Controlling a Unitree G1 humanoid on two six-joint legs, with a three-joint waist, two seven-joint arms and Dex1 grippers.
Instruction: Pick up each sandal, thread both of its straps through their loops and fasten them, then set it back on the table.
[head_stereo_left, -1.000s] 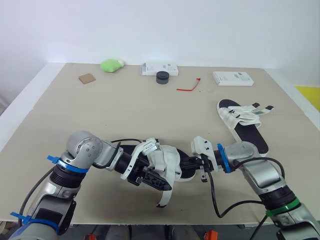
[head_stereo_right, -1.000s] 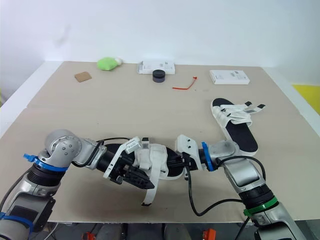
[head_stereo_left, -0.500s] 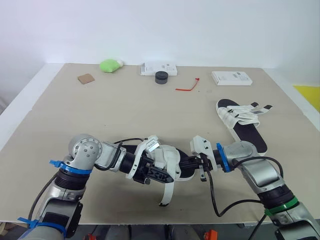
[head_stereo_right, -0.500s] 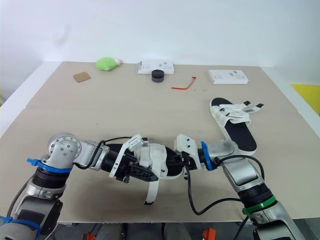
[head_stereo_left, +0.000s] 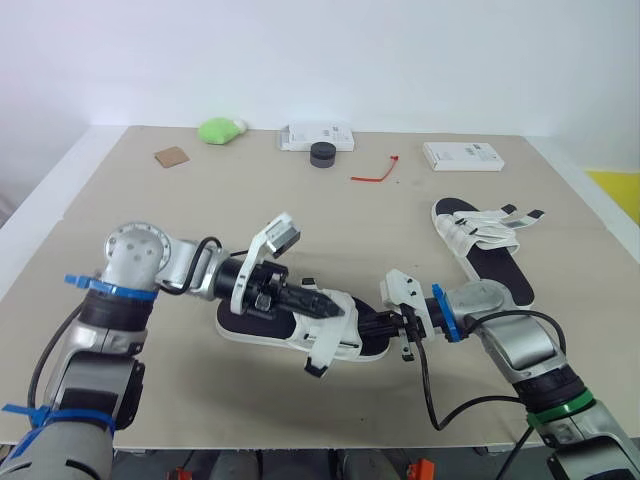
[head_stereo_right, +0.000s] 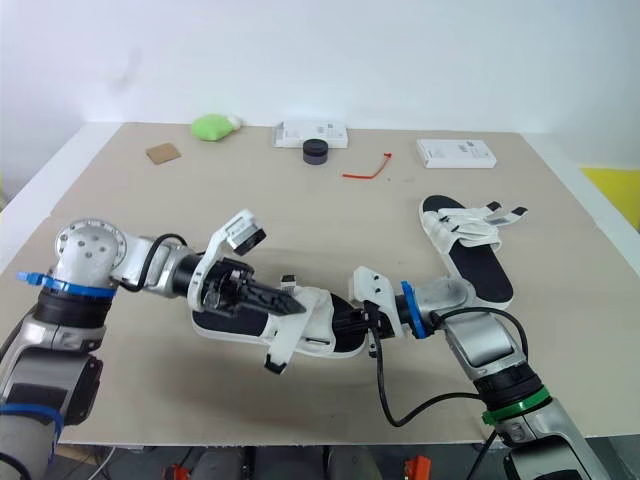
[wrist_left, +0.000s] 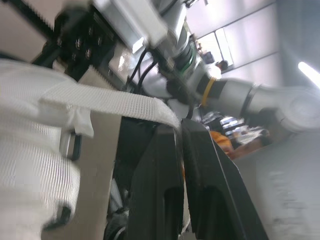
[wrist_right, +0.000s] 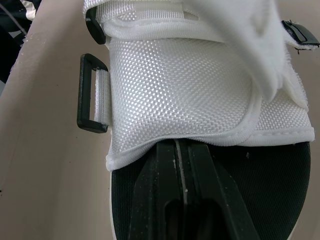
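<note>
The near sandal (head_stereo_left: 262, 325), a black sole with a white woven-mesh upper, lies at the near centre of the table (head_stereo_left: 130, 220).

Left gripper (wrist_left: 178, 131): fingers pinched on the flat webbing strap (wrist_left: 107, 101).

Right gripper (wrist_right: 182, 147): fingers shut, tips tucked under the upper's hemmed edge, near a rectangular black loop (wrist_right: 90, 92).

The second sandal (head_stereo_left: 497, 262) lies at the right.

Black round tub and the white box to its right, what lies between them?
A red tie lies between the black round tub and the white box, touching neither, as the left eye view shows.

Green lump (head_stereo_left: 222, 130), black puck (head_stereo_left: 323, 154), red tie (head_stereo_left: 376, 172)
</note>
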